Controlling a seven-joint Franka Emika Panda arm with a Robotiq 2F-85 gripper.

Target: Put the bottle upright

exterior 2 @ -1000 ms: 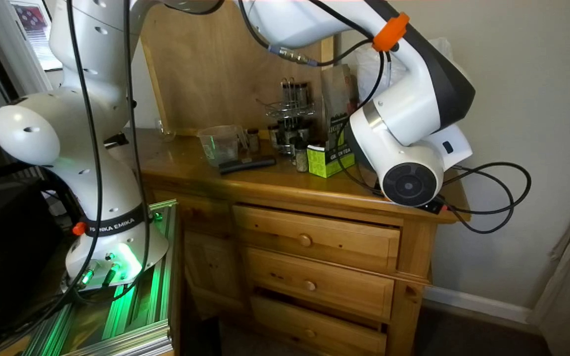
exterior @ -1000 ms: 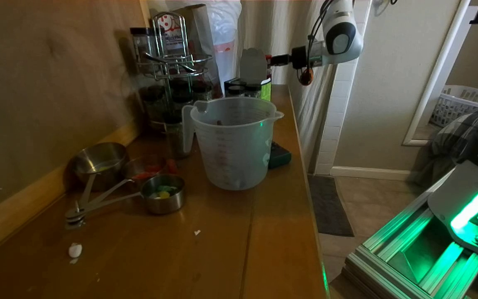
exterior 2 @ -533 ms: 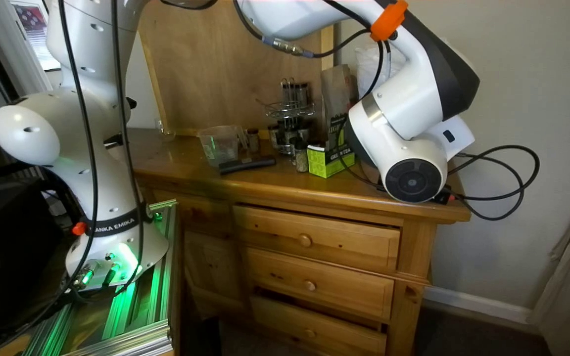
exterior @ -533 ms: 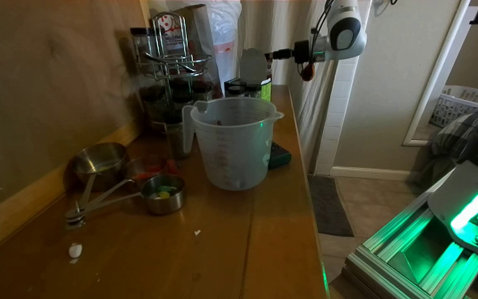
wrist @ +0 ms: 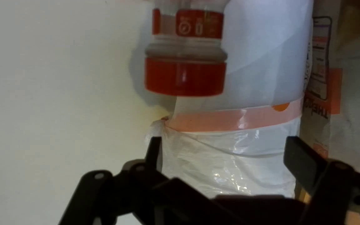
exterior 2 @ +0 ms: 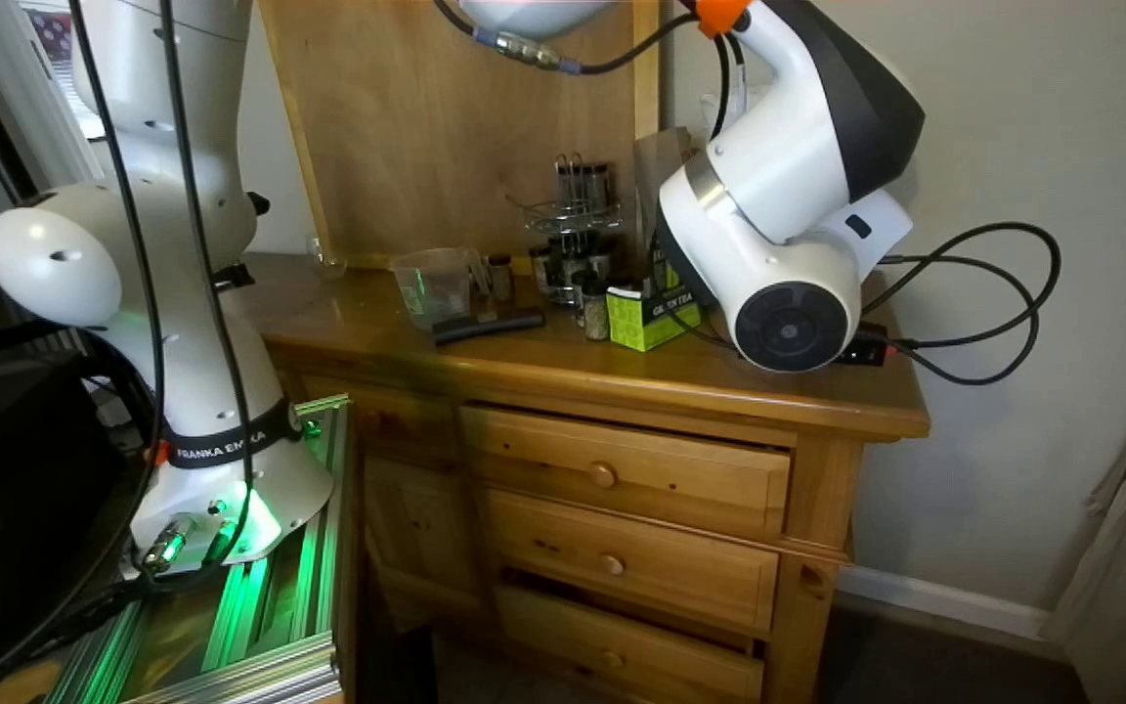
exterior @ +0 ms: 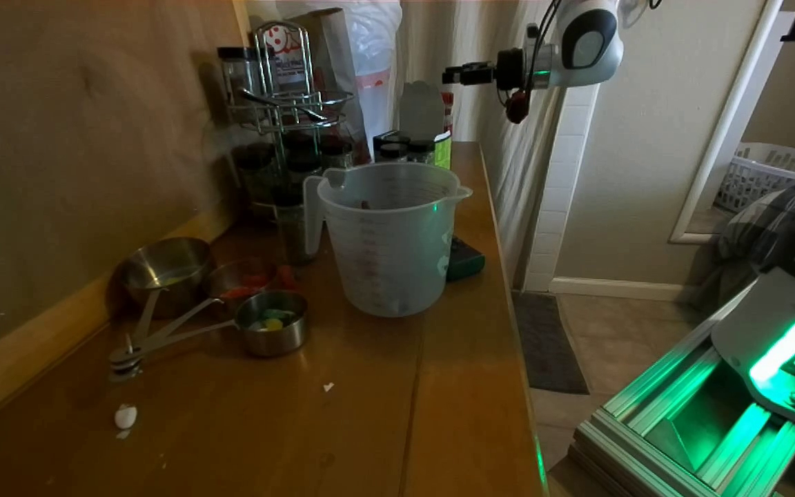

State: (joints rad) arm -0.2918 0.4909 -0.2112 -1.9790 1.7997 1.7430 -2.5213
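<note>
The bottle (wrist: 184, 50), with a red cap and a red and white label, shows in the wrist view with its cap pointing down the picture. In an exterior view the bottle (exterior: 447, 110) shows as a narrow strip with the red cap on top, upright behind the tea box; its lower part is hidden. My gripper (wrist: 223, 147) is open with nothing between its fingers. In an exterior view the gripper (exterior: 450, 74) is above the cap's height. In the remaining exterior view the arm hides the bottle and the fingers.
A green tea box (exterior 2: 646, 318), a spice rack (exterior 2: 573, 220) and a white plastic bag (wrist: 230, 156) stand near the bottle. A clear measuring jug (exterior: 394, 241), metal measuring cups (exterior: 273, 324) and a black object (exterior 2: 488, 325) are on the wooden dresser top (exterior: 342, 442).
My gripper and forearm have risen and the wrist has drawn back slightly. The bottle's red cap is more uncovered now; the bottle shows no clear movement.
</note>
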